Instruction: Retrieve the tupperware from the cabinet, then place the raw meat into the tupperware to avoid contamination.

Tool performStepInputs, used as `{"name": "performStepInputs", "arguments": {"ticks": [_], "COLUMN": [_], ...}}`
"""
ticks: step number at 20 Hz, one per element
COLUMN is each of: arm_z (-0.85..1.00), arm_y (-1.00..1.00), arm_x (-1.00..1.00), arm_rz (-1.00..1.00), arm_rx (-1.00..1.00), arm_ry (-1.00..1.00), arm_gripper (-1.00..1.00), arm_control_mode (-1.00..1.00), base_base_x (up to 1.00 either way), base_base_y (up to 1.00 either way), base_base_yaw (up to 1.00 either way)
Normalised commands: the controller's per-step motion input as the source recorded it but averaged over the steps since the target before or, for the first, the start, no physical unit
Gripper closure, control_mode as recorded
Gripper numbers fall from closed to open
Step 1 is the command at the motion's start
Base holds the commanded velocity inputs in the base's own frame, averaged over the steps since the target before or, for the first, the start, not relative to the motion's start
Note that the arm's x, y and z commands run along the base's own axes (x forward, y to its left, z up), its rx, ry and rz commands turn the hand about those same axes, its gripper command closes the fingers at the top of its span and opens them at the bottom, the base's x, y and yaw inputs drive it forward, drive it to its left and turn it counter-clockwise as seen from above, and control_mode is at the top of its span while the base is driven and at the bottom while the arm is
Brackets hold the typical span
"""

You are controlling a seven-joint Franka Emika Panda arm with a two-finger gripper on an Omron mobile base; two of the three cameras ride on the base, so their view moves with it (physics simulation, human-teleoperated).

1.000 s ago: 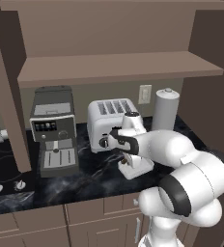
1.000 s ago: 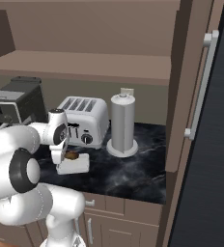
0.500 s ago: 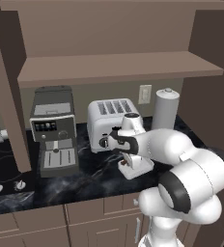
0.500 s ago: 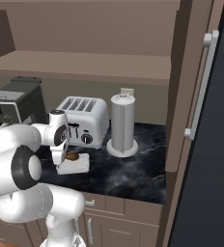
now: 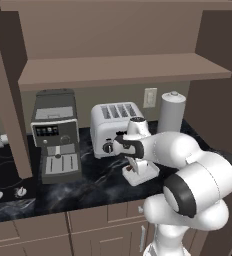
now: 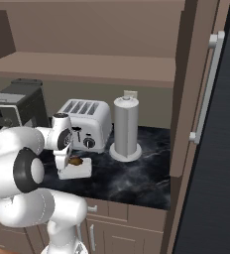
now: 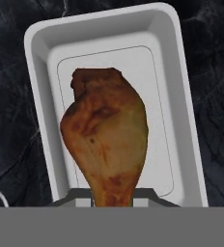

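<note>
Drumstick held by its thin end, right above the white tupperware.

In the hand view the raw meat [image 7: 105, 140] fills the middle of the frame, and its narrow bone end goes down between the two fingers at the bottom edge, so the gripper [image 7: 113, 195] is clamped on it there. The tupperware [image 7: 181, 96] lies under it on the dark marble tabletop [image 7: 17, 144], with its rim around the meat on all sides. In the right base view the meat [image 6: 76, 160] is at the centre left, just at the container [image 6: 85, 169], in front of the toaster [image 6: 87, 121]. I judge the piece is light, soft and a little slippery, with the thick end heavy, so it may swing. The thin end is the good place to hold, and a low release seems safer, because the shallow container can slide.
</note>
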Motion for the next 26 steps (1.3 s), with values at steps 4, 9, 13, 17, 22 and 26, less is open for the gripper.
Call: {"name": "performStepInputs", "arguments": {"ticks": [4, 9, 13, 17, 22, 26], "arm_z": [0.00, -0.01, -0.08, -0.10, -0.10, -0.09], "arm_y": [-0.06, -0.03, -0.01, -0.02, 0.00, 0.00], "arm_x": [0.09, 0.06, 0.02, 0.01, 0.01, 0.03], "arm_rz": [0.00, 0.00, 0.00, 0.00, 0.00, 0.00], "arm_rx": [0.00, 0.00, 0.00, 0.00, 0.00, 0.00], "arm_ry": [0.01, 0.00, 0.00, 0.00, 0.00, 0.00], "arm_gripper": [1.00, 1.00, 1.00, 1.00, 1.00, 1.00], "arm_control_mode": [-1.00, -1.00, -1.00, -1.00, -1.00, -1.00], "base_base_x": [0.00, 0.00, 0.00, 0.00, 0.00, 0.00], "base_base_y": [0.00, 0.00, 0.00, 0.00, 0.00, 0.00], "base_base_yaw": [0.00, 0.00, 0.00, 0.00, 0.00, 0.00]}}
